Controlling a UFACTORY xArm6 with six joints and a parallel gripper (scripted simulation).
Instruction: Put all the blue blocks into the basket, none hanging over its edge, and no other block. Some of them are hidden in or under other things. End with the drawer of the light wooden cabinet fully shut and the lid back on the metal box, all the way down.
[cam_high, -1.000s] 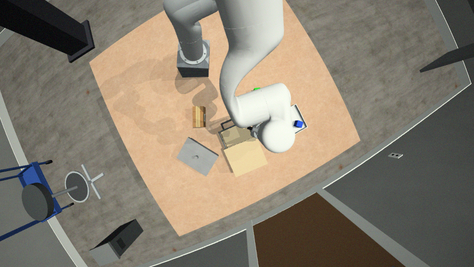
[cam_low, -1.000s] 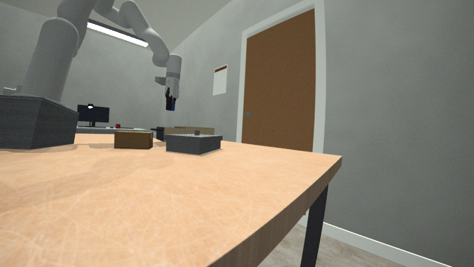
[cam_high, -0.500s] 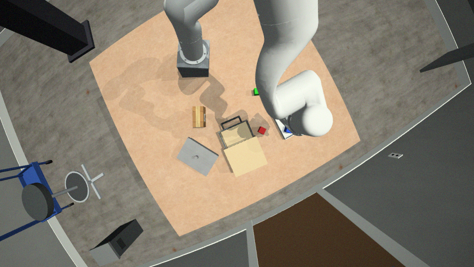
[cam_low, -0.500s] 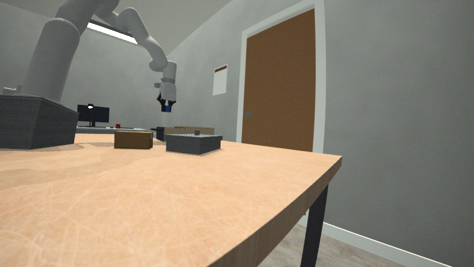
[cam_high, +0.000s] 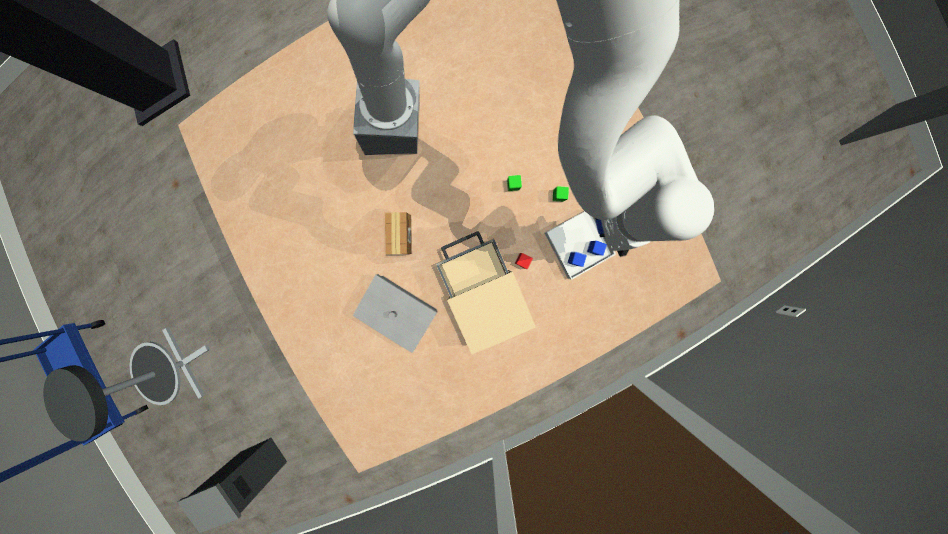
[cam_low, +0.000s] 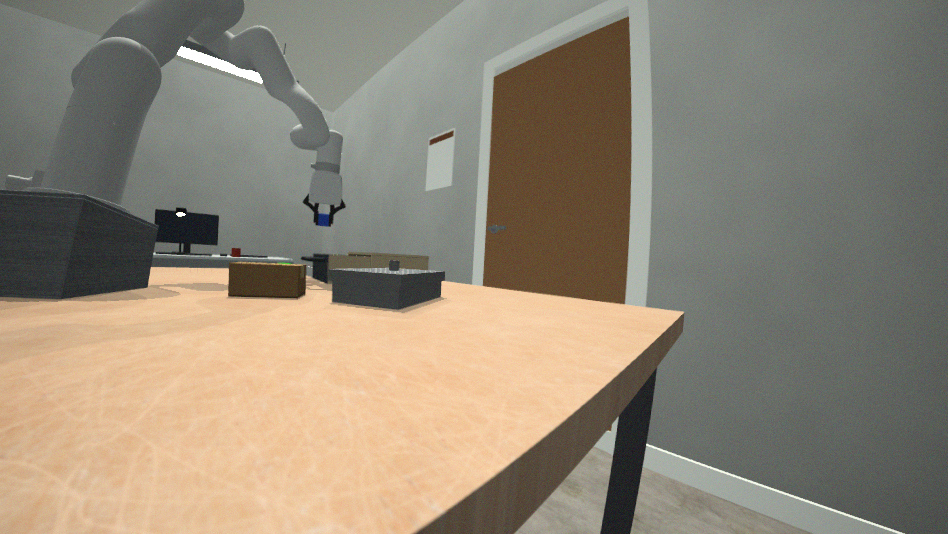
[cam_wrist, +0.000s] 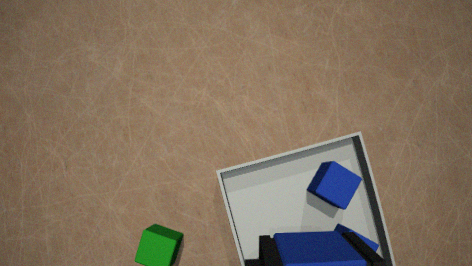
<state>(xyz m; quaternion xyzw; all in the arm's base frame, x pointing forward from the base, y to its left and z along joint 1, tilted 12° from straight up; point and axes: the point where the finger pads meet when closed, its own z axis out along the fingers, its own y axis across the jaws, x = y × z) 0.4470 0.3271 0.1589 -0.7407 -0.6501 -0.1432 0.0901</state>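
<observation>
My gripper (cam_low: 323, 220) (cam_wrist: 318, 250) is shut on a blue block (cam_high: 600, 227) (cam_low: 323, 219) (cam_wrist: 320, 247), high above the table and over part of the white basket (cam_high: 564, 240) (cam_wrist: 260, 205). Two blue blocks lie inside the basket, one (cam_high: 597, 247) partly hidden in the wrist view, the other (cam_high: 577, 258) (cam_wrist: 339, 184) near a corner. The light wooden cabinet (cam_high: 492, 313) has its drawer (cam_high: 472, 270) pulled out; no block shows inside. The grey metal box (cam_low: 396, 289) has its lid (cam_high: 404, 318) on; its contents are hidden.
A red block (cam_high: 524, 260) lies between drawer and basket. Two green blocks lie on the table, one (cam_high: 514, 182) farther from the basket, one (cam_high: 561, 193) (cam_wrist: 158, 246) closer. A brown cardboard box (cam_high: 398, 233) (cam_low: 266, 279) stands left of the drawer. The robot base (cam_high: 386, 135) stands behind.
</observation>
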